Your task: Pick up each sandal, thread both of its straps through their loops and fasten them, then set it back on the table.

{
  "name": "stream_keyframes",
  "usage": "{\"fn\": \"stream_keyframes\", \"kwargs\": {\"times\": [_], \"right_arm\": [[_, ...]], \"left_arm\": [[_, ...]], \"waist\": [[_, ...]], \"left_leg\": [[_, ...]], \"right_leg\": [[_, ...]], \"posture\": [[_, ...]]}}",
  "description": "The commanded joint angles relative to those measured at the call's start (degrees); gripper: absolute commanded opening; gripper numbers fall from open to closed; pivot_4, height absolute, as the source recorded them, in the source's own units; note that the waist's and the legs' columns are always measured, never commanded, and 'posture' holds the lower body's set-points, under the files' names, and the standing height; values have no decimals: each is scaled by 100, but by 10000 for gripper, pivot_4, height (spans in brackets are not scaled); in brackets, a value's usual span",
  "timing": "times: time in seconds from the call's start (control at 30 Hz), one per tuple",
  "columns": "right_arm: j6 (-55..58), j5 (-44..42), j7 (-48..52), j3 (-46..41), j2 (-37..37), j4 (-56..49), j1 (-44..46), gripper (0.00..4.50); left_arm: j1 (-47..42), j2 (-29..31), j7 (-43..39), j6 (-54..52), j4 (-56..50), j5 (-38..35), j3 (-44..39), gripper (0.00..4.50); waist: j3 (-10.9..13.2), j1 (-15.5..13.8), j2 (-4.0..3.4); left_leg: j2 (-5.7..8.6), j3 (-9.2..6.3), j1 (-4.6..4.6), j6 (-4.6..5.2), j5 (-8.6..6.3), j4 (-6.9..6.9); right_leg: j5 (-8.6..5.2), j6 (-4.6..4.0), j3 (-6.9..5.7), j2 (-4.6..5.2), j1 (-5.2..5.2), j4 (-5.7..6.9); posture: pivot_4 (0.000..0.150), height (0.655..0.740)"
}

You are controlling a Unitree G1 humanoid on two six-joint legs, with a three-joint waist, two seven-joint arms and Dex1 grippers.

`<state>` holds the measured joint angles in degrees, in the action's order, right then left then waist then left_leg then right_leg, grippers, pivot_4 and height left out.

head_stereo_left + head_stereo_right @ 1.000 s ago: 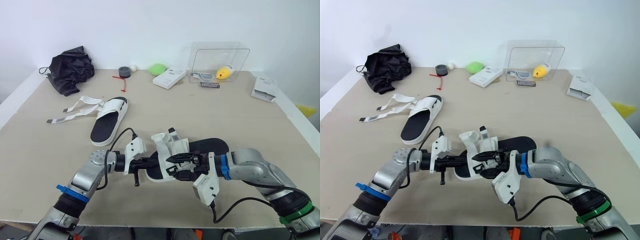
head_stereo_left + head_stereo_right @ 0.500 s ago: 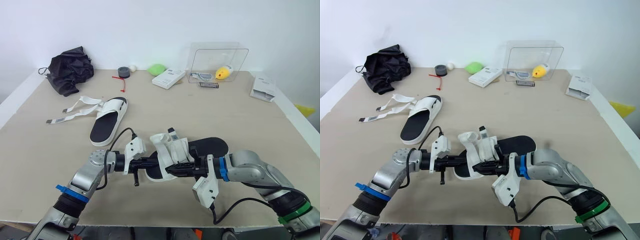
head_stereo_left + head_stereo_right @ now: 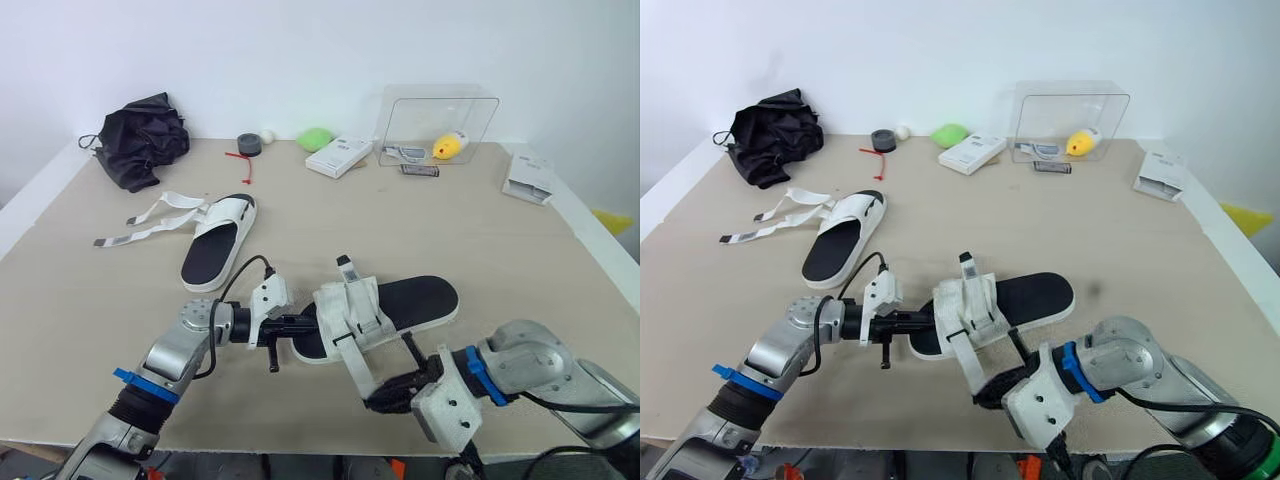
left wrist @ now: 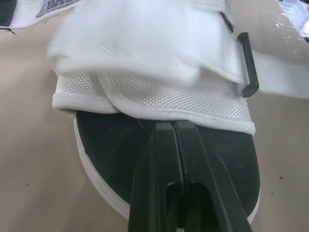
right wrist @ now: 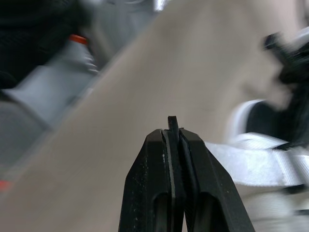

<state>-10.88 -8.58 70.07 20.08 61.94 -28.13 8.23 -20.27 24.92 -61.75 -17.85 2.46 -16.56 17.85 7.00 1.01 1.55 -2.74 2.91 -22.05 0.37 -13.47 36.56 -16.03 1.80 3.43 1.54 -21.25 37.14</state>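
Observation:
The near sandal [image 3: 400, 300], black sole with white straps, lies at the table's front middle. My left gripper [image 3: 303, 323] is shut over its toe end, the fingertips [image 4: 164, 133] pressing on the sole's front. One white strap [image 3: 355, 365] runs out from the sandal toward the front edge. My right gripper [image 3: 385, 397] is shut on that strap's end, and the strap's dark tip [image 5: 173, 123] shows between its fingers. The second sandal [image 3: 215, 242] lies at the left with its loose straps [image 3: 150, 215] spread on the table.
At the back stand a black bag [image 3: 145, 135], a tape roll [image 3: 249, 145], a green object [image 3: 315, 138], a white box [image 3: 338, 156] and a clear container [image 3: 437, 120] holding a yellow object. A white booklet [image 3: 528, 178] lies at the right edge.
My right gripper shut on the strap and drew back toward the front edge, pulling the strap out long. The sandal's upper stayed raised. The left gripper kept its place.

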Motion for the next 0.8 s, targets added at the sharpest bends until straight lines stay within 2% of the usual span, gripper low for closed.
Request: {"fn": "stream_keyframes", "kwargs": {"times": [0.03,0.07,0.17,0.3,0.37,0.47,0.67,0.8], "right_arm": [[1686,-1449,388,-384,339,-461,189,702],[2458,-2147,405,-508,364,-510,480,702],[4033,-3483,233,-727,136,-467,1463,702],[5541,-4444,-965,-805,-942,-161,2887,702],[6026,-4137,-1667,-664,-1517,82,3360,702],[6636,-3364,-2482,-295,-2113,681,3835,702],[6322,-1879,-2889,344,-2456,1701,4057,702],[6179,-1429,-2795,428,-2518,2069,4046,702]], "left_arm": [[244,80,-16,-243,536,397,396,0],[237,80,-24,-239,547,400,399,0],[221,80,-38,-222,576,411,404,0],[235,74,-45,-213,568,414,411,0],[244,68,-43,-211,558,416,416,0],[261,47,-40,-210,547,425,407,0],[286,29,-51,-203,541,452,403,0],[297,31,-30,-212,515,448,402,0]], "waist": [[1,0,-1],[1,0,-2],[3,2,3],[1,6,-1],[6,-1,20],[-1,-1,4],[-1,-30,5],[0,-23,4]], "left_leg": [[0,0,0,0,0,0],[0,0,-1,0,0,0],[1,-1,0,0,1,2],[-3,-1,-2,1,2,1],[-6,-11,-8,1,3,-1],[0,-10,-37,0,2,-4],[22,-4,-70,0,2,-2],[23,-3,-71,4,5,1]], "right_leg": [[0,0,0,1,0,0],[0,0,0,3,-1,0],[4,-3,-5,20,1,0],[16,-23,-20,46,-6,-4],[11,-31,-32,46,-11,-4],[7,-33,-44,63,-39,-3],[31,11,-58,68,-64,-4],[35,18,-56,55,-64,-4]], "posture": [[1500,7400],[1500,7400],[1500,7400],[1500,7400],[1500,7400],[1500,7400],[1500,7400],[1500,7400]]}}
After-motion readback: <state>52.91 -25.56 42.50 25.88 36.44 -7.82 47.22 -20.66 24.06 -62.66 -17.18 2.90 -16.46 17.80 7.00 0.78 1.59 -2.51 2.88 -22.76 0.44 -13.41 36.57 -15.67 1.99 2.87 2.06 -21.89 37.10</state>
